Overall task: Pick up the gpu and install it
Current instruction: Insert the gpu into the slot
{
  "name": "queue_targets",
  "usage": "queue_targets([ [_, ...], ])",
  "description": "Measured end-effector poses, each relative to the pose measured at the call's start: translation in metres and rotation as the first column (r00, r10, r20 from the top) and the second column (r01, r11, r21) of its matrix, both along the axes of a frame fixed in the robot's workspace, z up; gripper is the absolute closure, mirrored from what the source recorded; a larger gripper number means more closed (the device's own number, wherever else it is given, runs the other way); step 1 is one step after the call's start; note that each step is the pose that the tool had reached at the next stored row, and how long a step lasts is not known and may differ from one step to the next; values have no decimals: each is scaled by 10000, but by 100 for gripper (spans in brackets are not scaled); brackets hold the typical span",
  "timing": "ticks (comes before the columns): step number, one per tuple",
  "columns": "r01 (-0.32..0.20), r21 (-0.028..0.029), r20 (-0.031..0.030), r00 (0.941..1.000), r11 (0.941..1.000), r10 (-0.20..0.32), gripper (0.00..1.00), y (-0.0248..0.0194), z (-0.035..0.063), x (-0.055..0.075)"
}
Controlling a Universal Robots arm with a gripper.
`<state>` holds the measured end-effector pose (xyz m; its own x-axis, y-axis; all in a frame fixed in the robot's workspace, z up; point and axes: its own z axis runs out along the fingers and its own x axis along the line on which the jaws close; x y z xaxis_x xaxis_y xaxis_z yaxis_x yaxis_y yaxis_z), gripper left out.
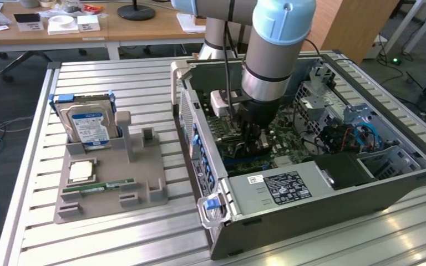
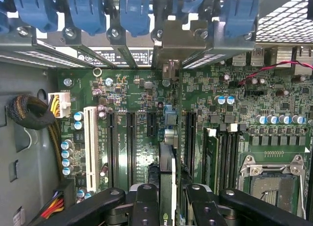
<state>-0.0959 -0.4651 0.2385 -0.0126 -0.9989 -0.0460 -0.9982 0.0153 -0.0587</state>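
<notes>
Gripper [image 1: 254,136] of mine hangs inside the open computer case [image 1: 309,221], which in the exterior view lies at three o'clock from the grey holder [image 1: 102,205] on the surface [image 1: 124,77]. Over the motherboard [image 2: 137,89] I pinch the gpu [image 2: 167,167] edge-on, jaws narrow on its two faces. I judge it light, stiff and fragile, best held by the flat faces, clear of the contacts.

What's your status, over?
Claw shut on gpu. Gpu edge-down over motherboard slots, inside case. Nothing seen blocking the slots.
</notes>
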Motion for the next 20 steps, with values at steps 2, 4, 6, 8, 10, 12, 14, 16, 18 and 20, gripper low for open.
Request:
queue_targets([
  [2, 2, 1, 0, 10000, 10000, -2, 74, 0, -1, -1],
  [4, 2, 1, 0, 10000, 10000, -2, 74, 0, -5, -1],
  [6, 6, -2, -1, 10000, 10000, -6, 74, 0, -9, -1],
  [8, 21, -3, -2, 10000, 10000, -21, 74, 0, -12, -1],
  [10, 45, 0, 0, 10000, 10000, -45, 74, 0, -15, -1],
  [12, 61, -1, 0, 10000, 10000, -61, 74, 0, -15, -1],
  [14, 61, 0, 0, 10000, 10000, -61, 74, 0, -15, -1],
  [16, 61, 0, 0, 10000, 10000, -61, 74, 0, -16, -1],
  [18, 62, -1, 1, 10000, 10000, -62, 74, 0, -18, -2],
  [20, 61, -2, 1, 10000, 10000, -61, 74, 0, -19, -3],
])
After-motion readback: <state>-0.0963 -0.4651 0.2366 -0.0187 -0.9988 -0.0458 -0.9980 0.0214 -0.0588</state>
